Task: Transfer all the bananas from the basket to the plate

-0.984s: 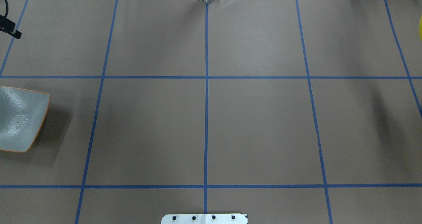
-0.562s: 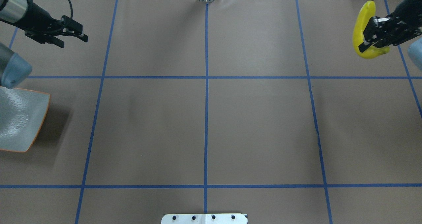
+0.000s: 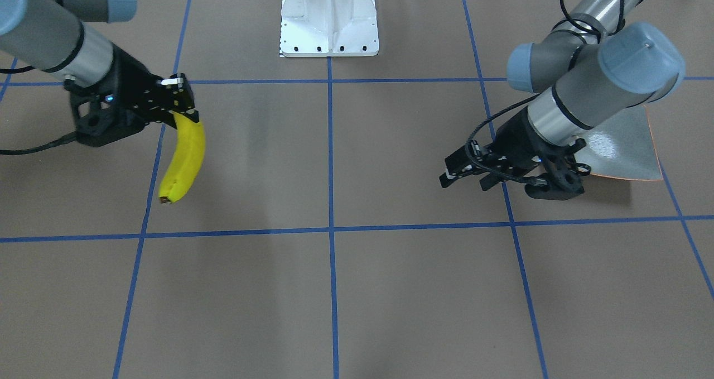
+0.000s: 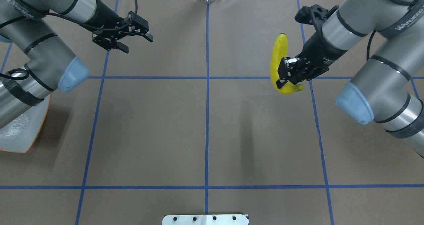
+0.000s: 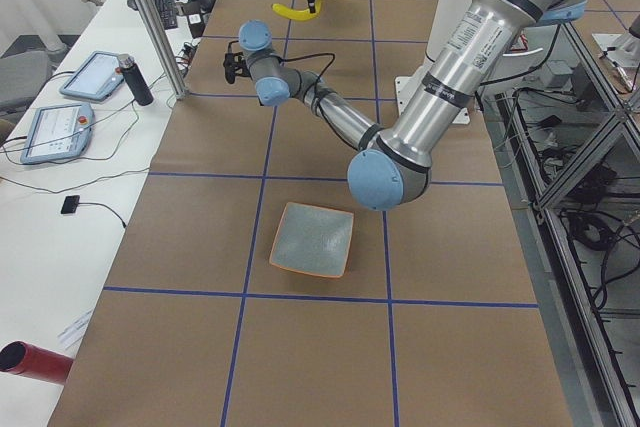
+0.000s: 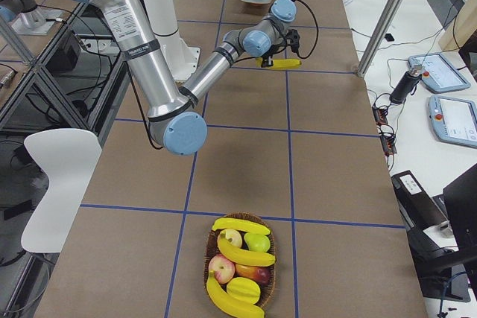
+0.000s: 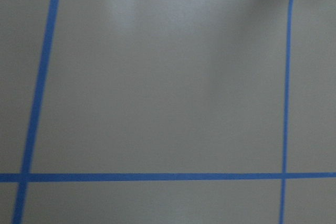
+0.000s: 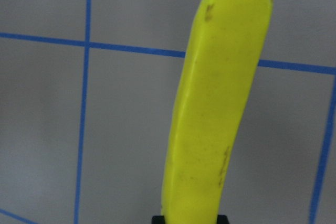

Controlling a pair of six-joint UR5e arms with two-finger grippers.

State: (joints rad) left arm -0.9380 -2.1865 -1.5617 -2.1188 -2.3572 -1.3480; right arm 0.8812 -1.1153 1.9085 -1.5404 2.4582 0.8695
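Observation:
My right gripper [image 4: 285, 73] is shut on the upper end of a yellow banana [image 4: 277, 61], which it holds above the table right of centre. In the front-facing view the banana [image 3: 184, 158] hangs down from that gripper [image 3: 181, 104]. It fills the right wrist view [image 8: 220, 103]. My left gripper [image 4: 137, 44] is open and empty, over the far left of the table. The plate [image 4: 20, 135] sits at the left edge, partly under my left arm, and it is bare [image 5: 312, 239]. The basket [image 6: 207, 257] at the table's right end holds more bananas [image 6: 246, 252].
Apples [image 6: 222, 266] lie among the bananas in the basket. The white robot base [image 3: 329, 16] stands at the robot's edge of the table. Blue tape lines cross the brown table cover. Tablets [image 5: 55, 127] lie on the side bench beyond the table's far edge.
Both arms have swung into the overhead view. The right gripper has carried the banana left toward the table's middle, and the open left gripper has moved right.

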